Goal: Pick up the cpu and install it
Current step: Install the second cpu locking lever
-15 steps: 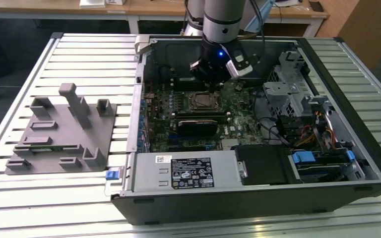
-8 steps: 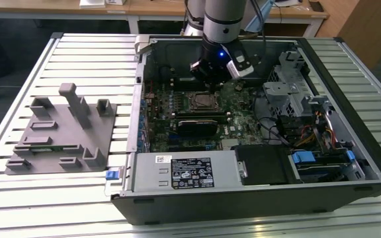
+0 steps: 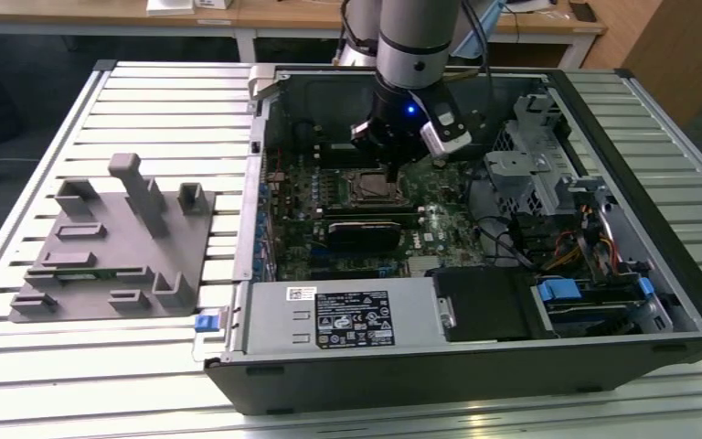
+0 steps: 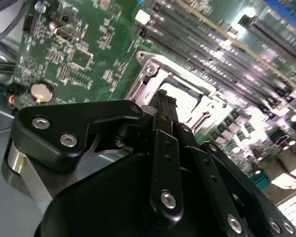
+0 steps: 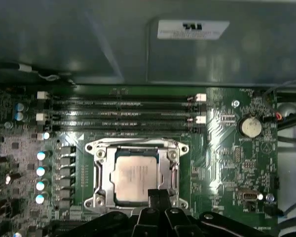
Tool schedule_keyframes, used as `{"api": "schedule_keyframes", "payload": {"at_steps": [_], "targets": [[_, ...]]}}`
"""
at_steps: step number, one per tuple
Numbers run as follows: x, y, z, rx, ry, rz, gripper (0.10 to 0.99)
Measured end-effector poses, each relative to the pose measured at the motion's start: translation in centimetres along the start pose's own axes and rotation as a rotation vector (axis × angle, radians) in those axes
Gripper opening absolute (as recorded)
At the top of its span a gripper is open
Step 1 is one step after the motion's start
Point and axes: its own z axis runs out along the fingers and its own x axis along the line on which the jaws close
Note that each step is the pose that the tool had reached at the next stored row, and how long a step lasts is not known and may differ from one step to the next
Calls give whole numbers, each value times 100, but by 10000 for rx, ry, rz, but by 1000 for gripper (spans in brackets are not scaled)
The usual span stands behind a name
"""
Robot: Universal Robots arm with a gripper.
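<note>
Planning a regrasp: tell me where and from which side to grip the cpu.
The cpu lies flat in the socket frame, silvery top up. Come straight down from above and pinch two opposite edges; the frame hems in its sides, so side approaches look blocked. The gripper hangs at its edge.

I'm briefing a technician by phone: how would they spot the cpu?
Look inside the open computer case at the green motherboard. Below the memory slots sits a metal socket frame, and the cpu lies inside it: a pale silvery square, the board's only flat metal-topped chip, by the end effector.
</note>
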Motion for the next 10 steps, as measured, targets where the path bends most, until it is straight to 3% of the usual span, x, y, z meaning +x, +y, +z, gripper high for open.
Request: {"api": "schedule_keyframes", "payload": {"at_steps": [4, 10], "targets": [[-1, -80, -4, -7, 125, 6, 122], [3, -205, -10, -27, 126, 6, 122]]}}
